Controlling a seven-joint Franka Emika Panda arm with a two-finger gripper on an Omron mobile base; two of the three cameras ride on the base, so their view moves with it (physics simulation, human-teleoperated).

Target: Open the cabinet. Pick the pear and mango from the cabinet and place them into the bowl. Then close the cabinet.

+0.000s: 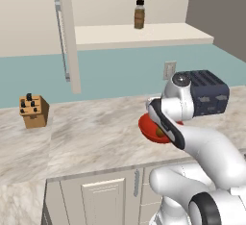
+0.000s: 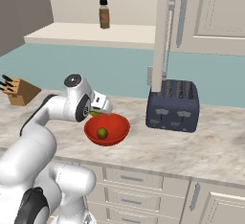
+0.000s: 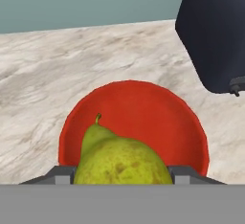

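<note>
Hand view, tool [image 3: 123, 180] holding pear [image 3: 119, 158], over bowl [image 3: 143, 108]

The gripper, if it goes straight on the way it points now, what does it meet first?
Probably the inside of the bowl: in the hand view, the gripper, shut on the pear, points down into it. How far above it hangs is unclear.

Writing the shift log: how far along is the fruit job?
Done: the cream wall cabinet stands open, and the rounded green-orange mango lies in the glossy red bowl. In hand: the pincer holds the yellow-green pear over the bowl. Left: release it, then close the cabinet.
</note>
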